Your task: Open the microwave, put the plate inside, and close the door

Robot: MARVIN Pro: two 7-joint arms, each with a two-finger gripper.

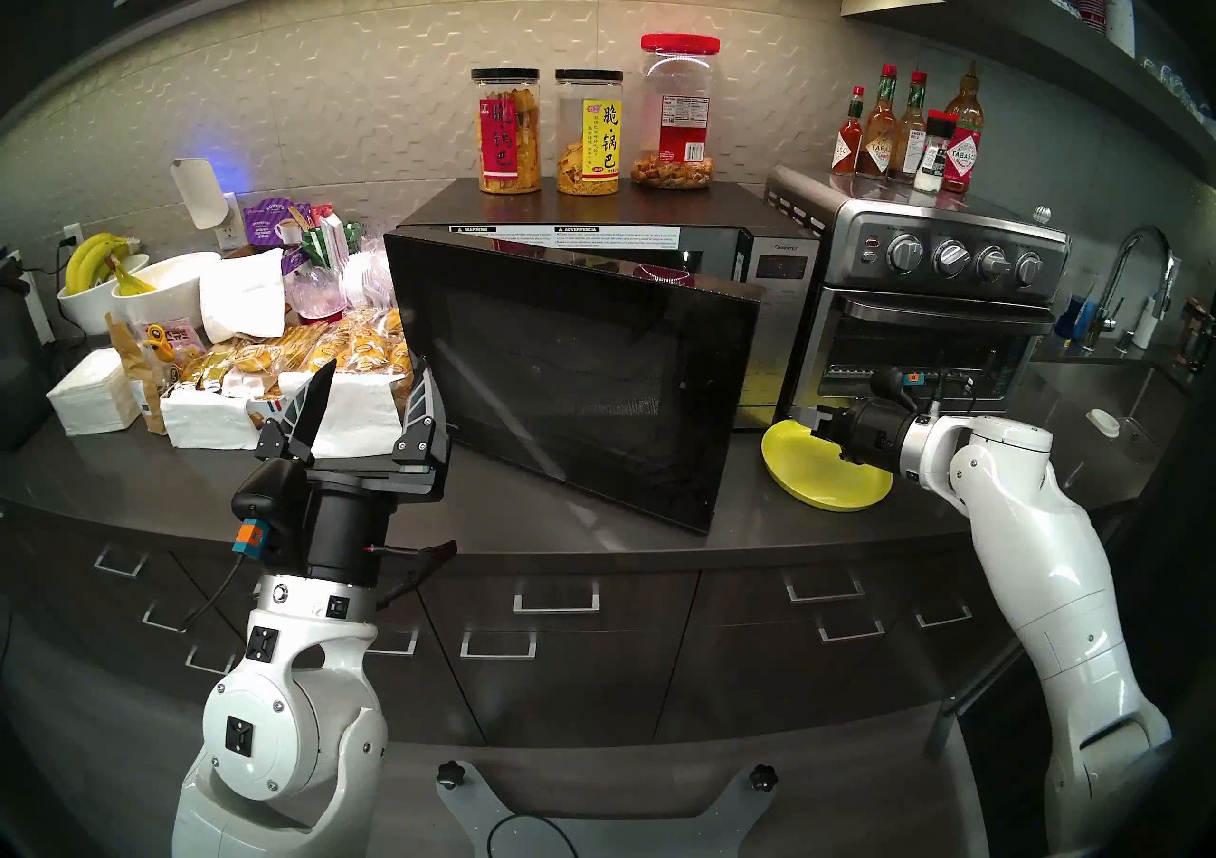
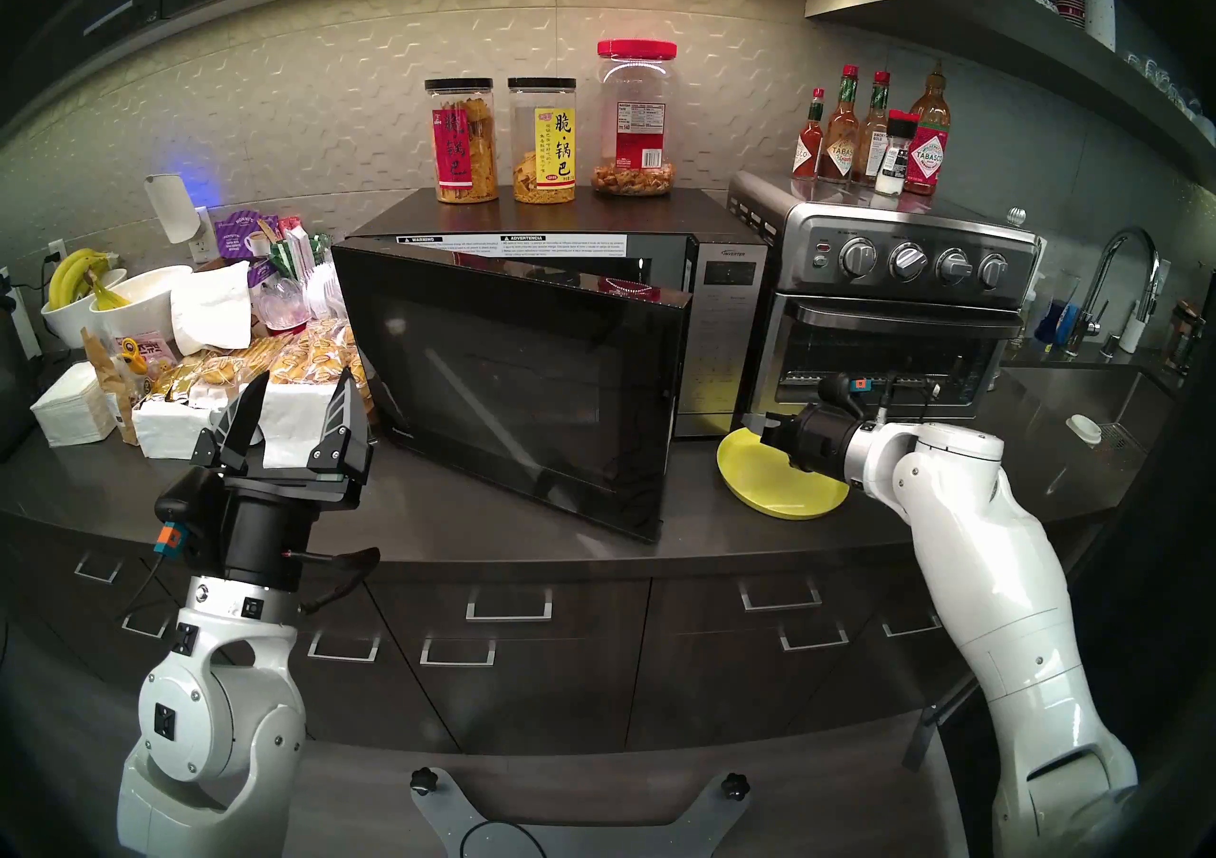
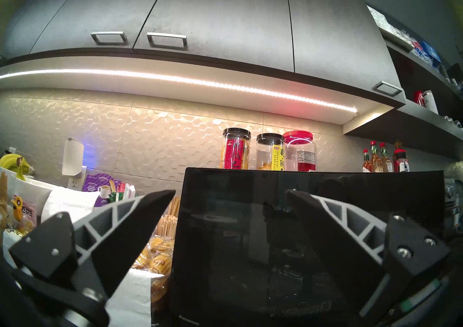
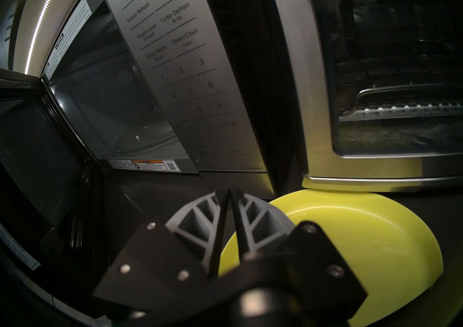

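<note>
The black-and-grey microwave (image 1: 783, 284) stands mid-counter with its glossy black door (image 1: 572, 389) swung partly open on its left hinge. The wrist view shows its grey touch panel (image 4: 188, 68), the glass turntable (image 4: 145, 141) and the door's mesh inner side (image 4: 30, 156). The yellow plate (image 1: 822, 468) lies on the counter in front of the toaster oven. My right gripper (image 1: 804, 417) hovers low over the plate's left part, pointing at the microwave, its fingertips (image 4: 229, 192) together with nothing between them. My left gripper (image 1: 375, 376) stands open, upright, just left of the door's hinge side (image 3: 250, 243).
A steel toaster oven (image 1: 934, 337) with knobs stands right of the microwave, sauce bottles (image 1: 921, 133) on top. Snack jars (image 1: 589, 133) sit on the microwave. Snack packets, napkins and bowls (image 1: 296, 363) crowd the counter's left. A sink (image 1: 1118, 376) lies at the far right.
</note>
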